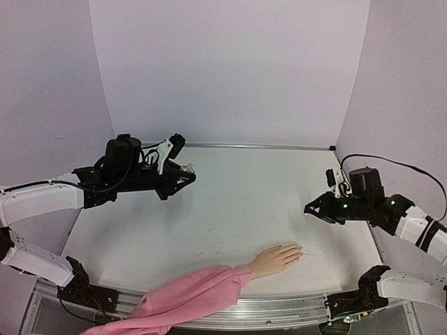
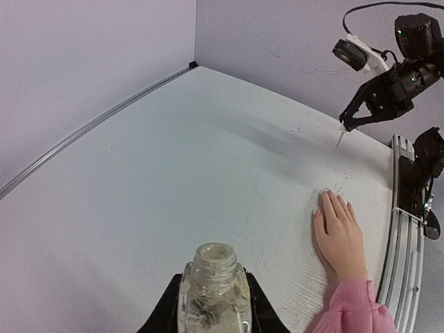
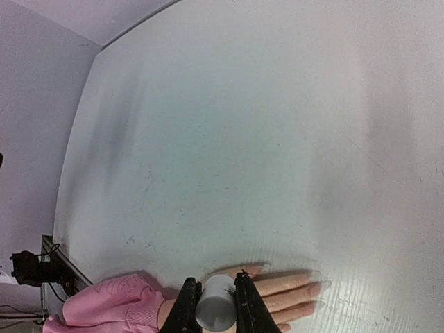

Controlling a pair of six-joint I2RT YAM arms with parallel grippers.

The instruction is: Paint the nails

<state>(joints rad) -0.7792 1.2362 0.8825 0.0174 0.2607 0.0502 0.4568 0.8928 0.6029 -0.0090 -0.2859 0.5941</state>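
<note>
mannequin hand point(image 1: 274, 260): flat on the table point(image 1: 230, 202), palm down, fingers together and stretched out.
nails point(image 2: 330, 200): at the tips of the mannequin hand's fingers, on the end away from its sleeve. Barely distinguishable from the skin, and I can't tell if there is any paint on them.
pink sleeve point(image 1: 190, 296): covers the mannequin hand's wrist and forearm and trails back from it over the table edge.
left gripper point(image 2: 214, 291): fingers pinching a small glass bottle point(image 2: 212, 260) by its body. It sits well apart from the mannequin hand, off to the sleeve side and further back on the table.
bottle: upright, neck open with no cap on. Contents can't be made out.
right gripper point(image 3: 215, 295): fingers clamped on a white cap point(image 3: 217, 313). In the right wrist view it hangs over the back of the mannequin hand; in the top view it sits just beyond the fingertips.
brush point(image 2: 340, 138): thin pale tip pointing down out of the right gripper. It is past the mannequin hand's fingertips and clear of the nails. Can't tell if it touches the table.
</note>
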